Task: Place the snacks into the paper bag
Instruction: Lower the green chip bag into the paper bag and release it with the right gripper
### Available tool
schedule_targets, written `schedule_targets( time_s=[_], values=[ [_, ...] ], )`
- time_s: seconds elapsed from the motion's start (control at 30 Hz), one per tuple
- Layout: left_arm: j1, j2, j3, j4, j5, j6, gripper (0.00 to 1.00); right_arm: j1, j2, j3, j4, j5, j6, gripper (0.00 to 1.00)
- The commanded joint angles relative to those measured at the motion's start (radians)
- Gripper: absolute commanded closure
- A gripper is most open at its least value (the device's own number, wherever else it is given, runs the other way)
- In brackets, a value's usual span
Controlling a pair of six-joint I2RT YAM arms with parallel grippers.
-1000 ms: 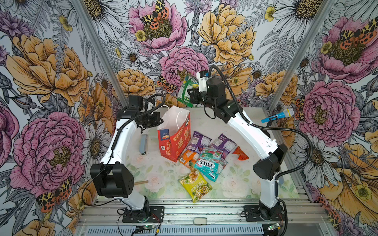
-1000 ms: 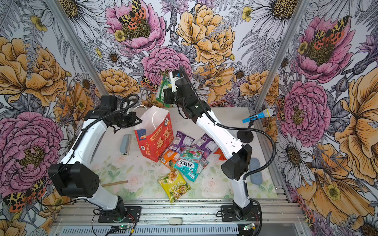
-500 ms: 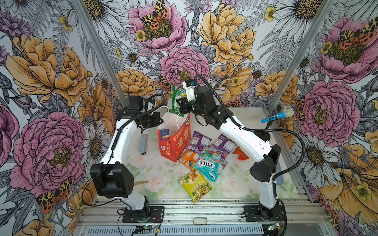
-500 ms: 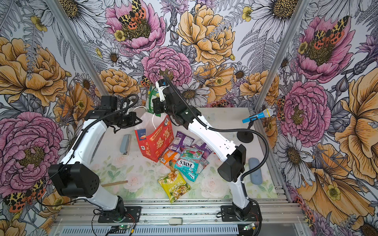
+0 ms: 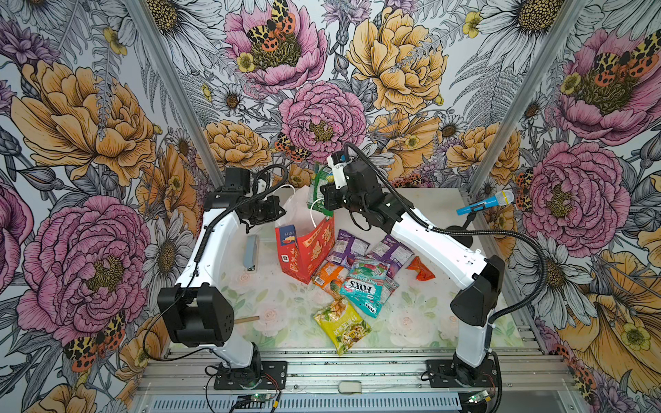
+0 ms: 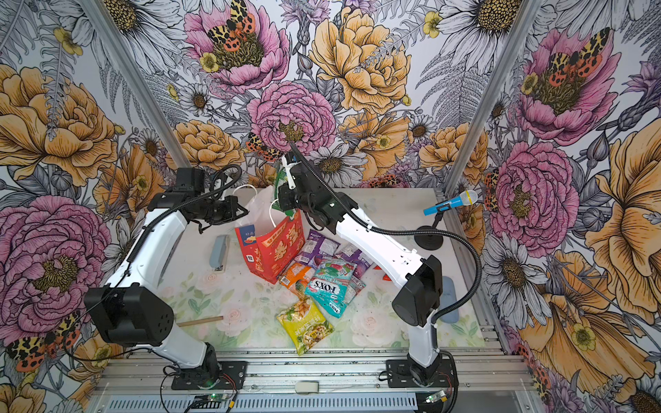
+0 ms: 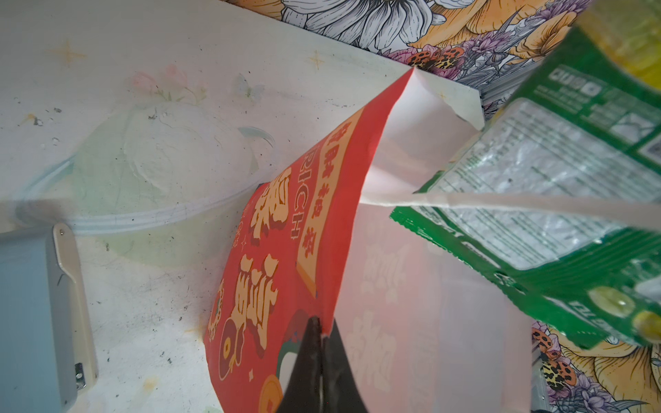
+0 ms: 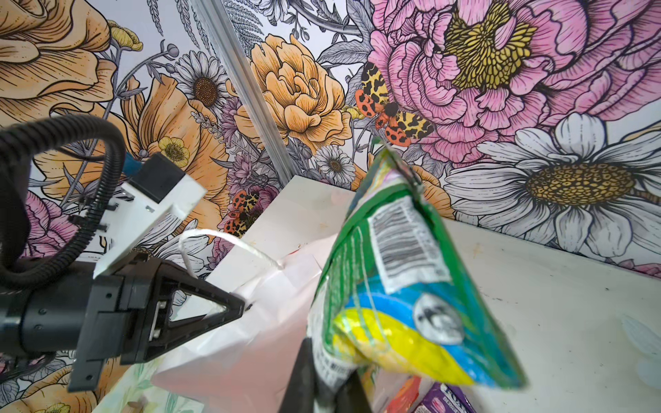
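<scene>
The red paper bag (image 5: pixel 307 250) (image 6: pixel 275 252) stands upright at mid-table, mouth open and white inside. My left gripper (image 5: pixel 280 211) (image 7: pixel 322 334) is shut on its rim, one finger on the red outside and one on the white inside. My right gripper (image 5: pixel 324 200) (image 8: pixel 329 375) is shut on a green snack packet (image 5: pixel 319 182) (image 8: pixel 400 286) (image 7: pixel 536 200), which hangs just over the bag's mouth. On the table right of the bag lie two purple packets (image 5: pixel 348 245), an orange one (image 5: pixel 327 275), the teal FOX'S (image 5: pixel 366 286), a yellow one (image 5: pixel 341 327) and a red-orange triangle (image 5: pixel 420 270).
A grey block (image 5: pixel 251 252) lies left of the bag, under the left arm. A blue toy microphone (image 5: pixel 483 204) stands on a stand at the right edge. A wooden stick (image 5: pixel 246 319) lies by the left arm's base. Floral walls close in three sides.
My right gripper has carried the green packet left and down from the back wall to the bag's mouth. The left gripper has kept its hold on the rim.
</scene>
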Motion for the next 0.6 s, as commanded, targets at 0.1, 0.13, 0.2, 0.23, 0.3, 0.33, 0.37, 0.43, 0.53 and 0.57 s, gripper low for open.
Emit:
schedule_targets(
  time_s=[0.1, 0.13, 0.2, 0.23, 0.3, 0.33, 0.37, 0.43, 0.53, 0.57],
  values=[
    [0.01, -0.023, -0.012, 0.013, 0.035, -0.008, 1.0, 0.046, 0.004, 0.031, 0.042, -0.029, -0.005, 1.0],
    [0.011, -0.023, -0.011, 0.012, 0.036, -0.008, 1.0, 0.053, 0.016, 0.043, 0.042, -0.031, -0.003, 1.0],
    [0.01, -0.024, -0.012, 0.013, 0.036, -0.008, 1.0, 0.06, 0.039, 0.07, 0.042, -0.039, 0.001, 1.0],
    [0.01, -0.025, -0.011, 0.013, 0.035, -0.008, 1.0, 0.064, 0.052, 0.083, 0.042, -0.045, 0.004, 1.0],
    [0.012, -0.024, -0.012, 0.014, 0.036, -0.008, 1.0, 0.07, 0.075, 0.112, 0.042, -0.053, 0.01, 1.0],
    [0.012, -0.026, -0.012, 0.015, 0.037, -0.008, 1.0, 0.072, 0.089, 0.127, 0.042, -0.056, 0.012, 1.0],
    [0.011, -0.024, -0.011, 0.014, 0.04, -0.008, 1.0, 0.076, 0.1, 0.143, 0.042, -0.059, 0.015, 1.0],
    [0.013, -0.024, -0.012, 0.016, 0.041, -0.01, 1.0, 0.077, 0.124, 0.169, 0.041, -0.065, 0.022, 1.0],
    [0.013, -0.026, -0.013, 0.016, 0.044, -0.009, 1.0, 0.08, 0.146, 0.195, 0.042, -0.076, 0.032, 1.0],
    [0.014, -0.026, -0.013, 0.016, 0.044, -0.009, 1.0, 0.081, 0.149, 0.198, 0.042, -0.077, 0.035, 1.0]
  ],
)
